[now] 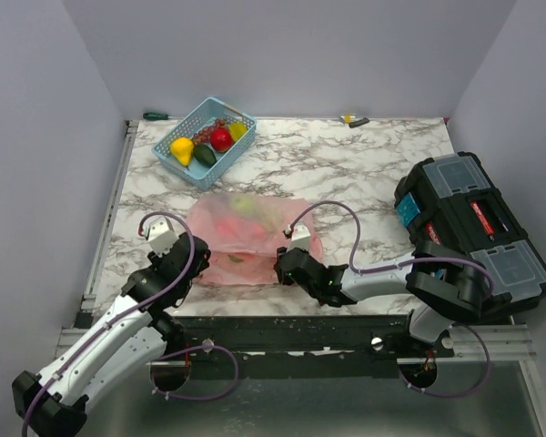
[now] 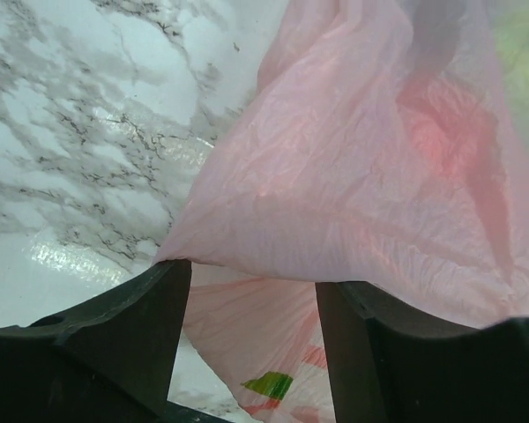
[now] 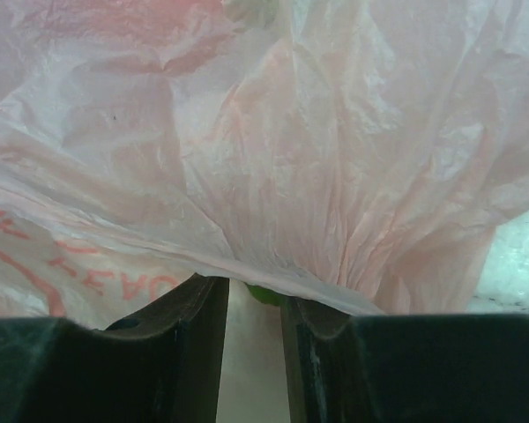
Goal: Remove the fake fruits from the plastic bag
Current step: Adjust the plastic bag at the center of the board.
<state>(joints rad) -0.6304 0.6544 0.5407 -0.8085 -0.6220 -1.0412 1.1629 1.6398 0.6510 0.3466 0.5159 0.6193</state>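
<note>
Top external | plastic bag pink, crinkly | left hand part open | right hand nearly closed, grip unclear

One pink plastic bag, one light blue basket, one black toolbox, one left arm, one right arm.

Crinkled pink plastic bag, lying flat, fake fruits dimly visible inside
</note>
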